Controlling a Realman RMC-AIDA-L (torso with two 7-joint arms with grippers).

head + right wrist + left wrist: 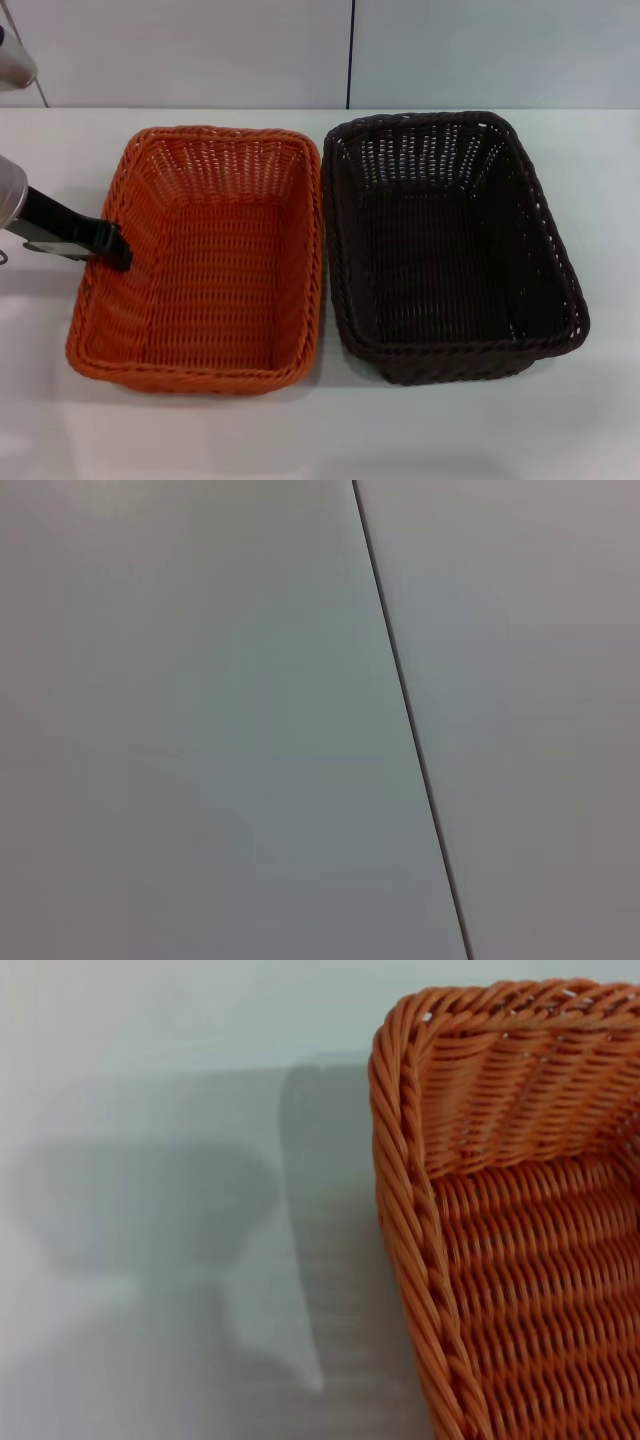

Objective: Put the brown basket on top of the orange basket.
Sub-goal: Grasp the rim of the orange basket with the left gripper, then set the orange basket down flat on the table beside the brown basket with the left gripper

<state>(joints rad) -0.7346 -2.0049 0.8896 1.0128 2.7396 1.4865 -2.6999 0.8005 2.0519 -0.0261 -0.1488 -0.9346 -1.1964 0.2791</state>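
Zero stacking done: brown basket (455, 245) sat at 3 o'clock beside orange basket (205, 260). Your left gripper (112, 245) touched orange's rim, grip unreadable.

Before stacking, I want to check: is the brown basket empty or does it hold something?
Empty: the brown basket shows only bare woven floor in the head view.

Setting: probably a lab or test bench, not a home.
Surface: plain white table (320, 440).
Backdrop: bare pale wall panels (200, 50) with one dark vertical seam (350, 55).
Furnishings: unclear beyond this.
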